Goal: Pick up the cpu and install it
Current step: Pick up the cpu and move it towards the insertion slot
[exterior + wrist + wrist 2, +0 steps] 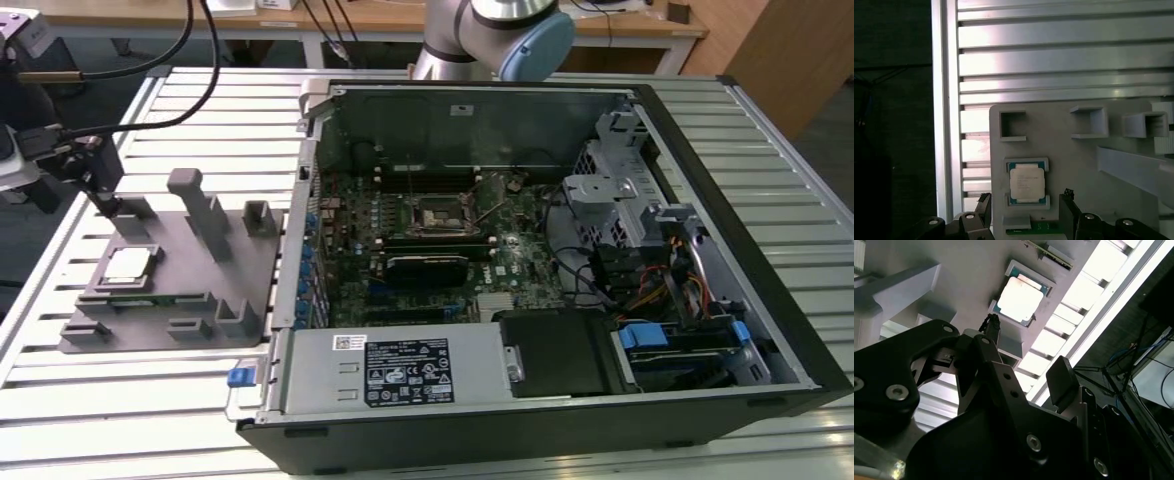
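Observation:
The cpu [127,264] is a small square chip with a silvery top, lying flat in a pocket of the grey fixture tray [200,290] at the exterior view's left. Both wrist views look down on the cpu [1026,183] [1019,299]. My gripper [100,195] hangs over the tray's far end, a little above and behind the chip. In the first wrist view the gripper [1026,212] is open, its two black fingertips [985,210] spread wider than the chip and holding nothing. The black socket [441,217] sits on the motherboard inside the open computer case.
The open computer case [747,250] fills the slatted metal table's middle and right, with its power supply [394,368] in front. Grey posts [200,215] rise from the fixture tray beside the chip. The table's edge [944,125] runs close to the tray.

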Action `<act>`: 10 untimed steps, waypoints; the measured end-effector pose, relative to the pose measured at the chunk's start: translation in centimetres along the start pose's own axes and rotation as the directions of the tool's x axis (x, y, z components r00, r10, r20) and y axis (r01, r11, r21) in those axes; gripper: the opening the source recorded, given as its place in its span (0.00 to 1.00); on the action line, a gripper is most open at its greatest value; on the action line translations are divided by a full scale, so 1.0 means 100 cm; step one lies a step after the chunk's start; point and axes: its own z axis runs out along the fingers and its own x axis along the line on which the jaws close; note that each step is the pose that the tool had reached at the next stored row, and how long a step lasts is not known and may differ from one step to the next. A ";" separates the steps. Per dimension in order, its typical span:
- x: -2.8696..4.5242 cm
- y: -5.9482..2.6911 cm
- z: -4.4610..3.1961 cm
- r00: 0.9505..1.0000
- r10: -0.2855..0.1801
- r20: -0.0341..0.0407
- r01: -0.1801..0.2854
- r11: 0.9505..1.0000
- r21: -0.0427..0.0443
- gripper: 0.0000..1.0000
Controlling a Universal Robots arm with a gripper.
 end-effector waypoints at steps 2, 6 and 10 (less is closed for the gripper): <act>0.0000 -0.0001 0.0016 1.000 0.000 0.000 0.000 1.000 0.000 0.65; -0.0001 -0.0003 0.0052 1.000 0.000 0.000 0.000 1.000 0.000 0.65; -0.0002 -0.0005 0.0093 1.000 0.000 0.000 0.000 1.000 0.000 0.65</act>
